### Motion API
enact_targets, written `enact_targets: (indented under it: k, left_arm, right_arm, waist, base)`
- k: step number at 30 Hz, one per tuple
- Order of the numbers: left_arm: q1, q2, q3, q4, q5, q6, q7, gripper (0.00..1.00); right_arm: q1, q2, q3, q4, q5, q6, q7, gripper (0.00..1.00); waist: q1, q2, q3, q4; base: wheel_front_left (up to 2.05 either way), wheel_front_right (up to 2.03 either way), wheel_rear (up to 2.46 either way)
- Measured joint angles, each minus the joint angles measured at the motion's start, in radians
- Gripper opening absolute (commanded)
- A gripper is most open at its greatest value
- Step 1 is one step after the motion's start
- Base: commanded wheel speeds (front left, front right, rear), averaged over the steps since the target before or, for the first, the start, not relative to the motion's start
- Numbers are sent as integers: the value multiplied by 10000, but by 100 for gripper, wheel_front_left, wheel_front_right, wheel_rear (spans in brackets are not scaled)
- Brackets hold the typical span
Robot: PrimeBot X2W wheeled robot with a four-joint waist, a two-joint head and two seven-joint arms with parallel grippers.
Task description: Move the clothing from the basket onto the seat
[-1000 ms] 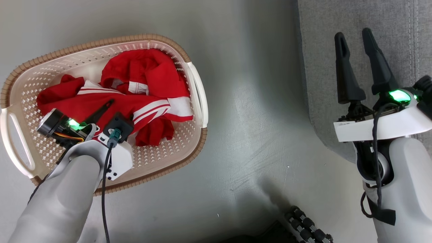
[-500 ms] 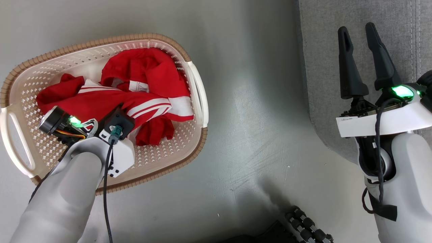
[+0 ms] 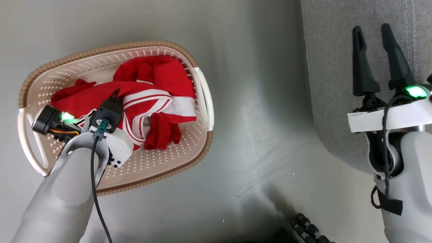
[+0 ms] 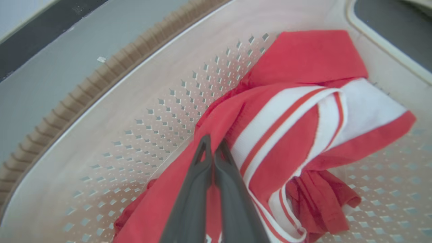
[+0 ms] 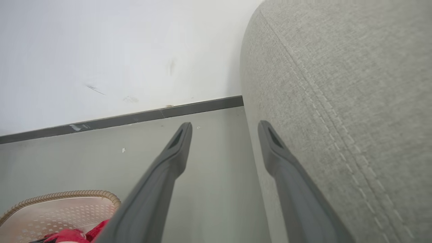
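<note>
Your left gripper [image 4: 212,145] is pinched together on a fold of the red clothing [image 3: 148,101], which lies bunched inside the basket [image 3: 111,49] on the floor. Your right gripper [image 3: 371,28] hangs with fingers apart by the grey seat [image 3: 337,50], holding nothing. The grasp looks made; next, lift the cloth clear of the rim and carry it right.

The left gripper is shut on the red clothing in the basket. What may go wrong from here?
1. The left gripper pinches only a thin fold of the red clothing; it may slip out during the lift.
2. The clothing lies bunched together, so part may trail and fall on the floor between basket and seat.
</note>
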Motion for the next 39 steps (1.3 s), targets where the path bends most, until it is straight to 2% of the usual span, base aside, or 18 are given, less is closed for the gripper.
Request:
enact_targets:
  k: [17,26,39]
  left_arm:
    - [1145,-466,685,-1455,-928,349,-180,0]
    - [1732,-579,1172,-3112,-1473,514,-182,0]
    - [2693,-535,1521,-4544,-1916,491,-207,0]
  right_arm:
    - [207,-8,-382,428,-332,0,0,100]
    - [223,-173,-69,671,-472,0,0,100]
    - [631,-468,686,1030,-625,-2,0,100]
  waist:
    - [0,0,-1104,487]
    - [0,0,-1914,804]
    - [0,0,-3294,1212]
  base:
    - [0,0,0]
    - [0,0,0]
    - [0,0,0]
